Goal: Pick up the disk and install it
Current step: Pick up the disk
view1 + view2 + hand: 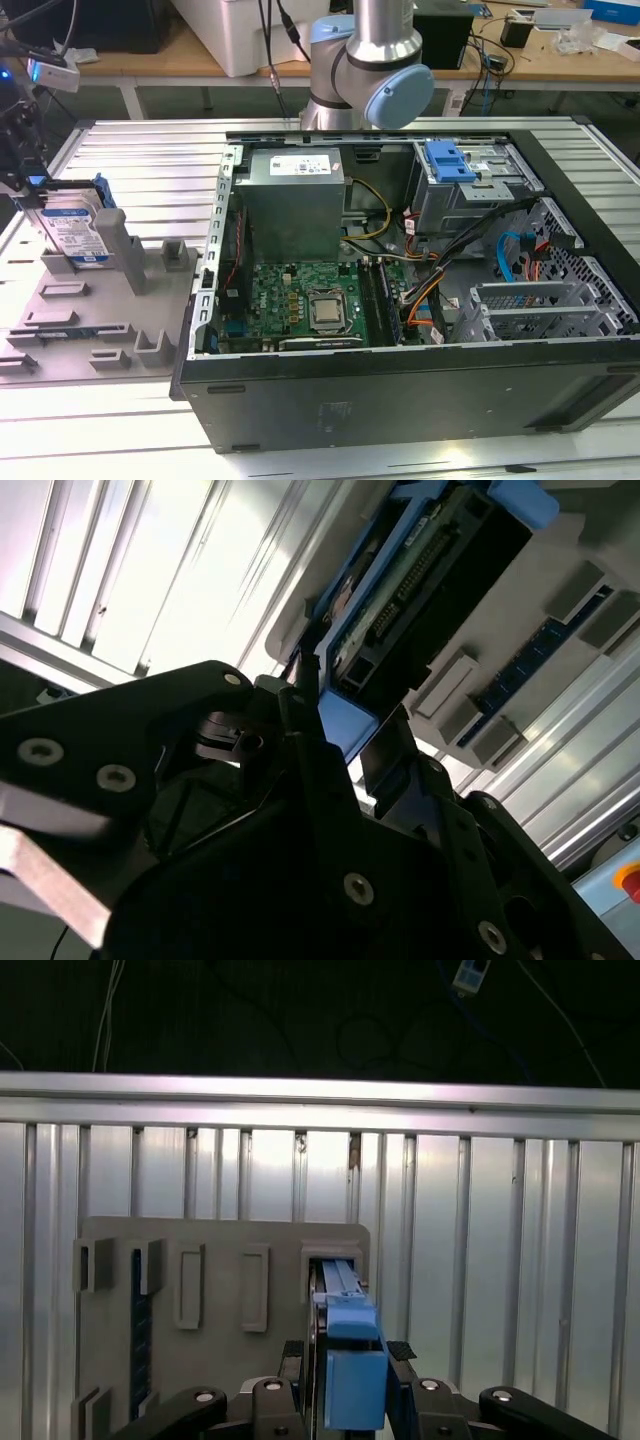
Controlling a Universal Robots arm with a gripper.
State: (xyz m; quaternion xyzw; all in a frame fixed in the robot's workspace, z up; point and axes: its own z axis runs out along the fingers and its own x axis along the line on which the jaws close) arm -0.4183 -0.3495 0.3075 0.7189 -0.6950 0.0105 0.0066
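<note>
Silver disk [58,212], white-blue label [76,238], blue bracket [354,1388], grey holder [112,312]

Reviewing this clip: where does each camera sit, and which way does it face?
Exterior view: off the arm, raised, looking down on the open computer case, the grey fixture and the disk standing in it; the arm shows beyond the case.
First wrist view: on the wrist, looking down on the fixture; the gripper is at the disk's blue bracket.
Second wrist view: on the wrist, looking obliquely along the gripper at the disk.
Shared: all three views show the disk in the fixture.
</note>
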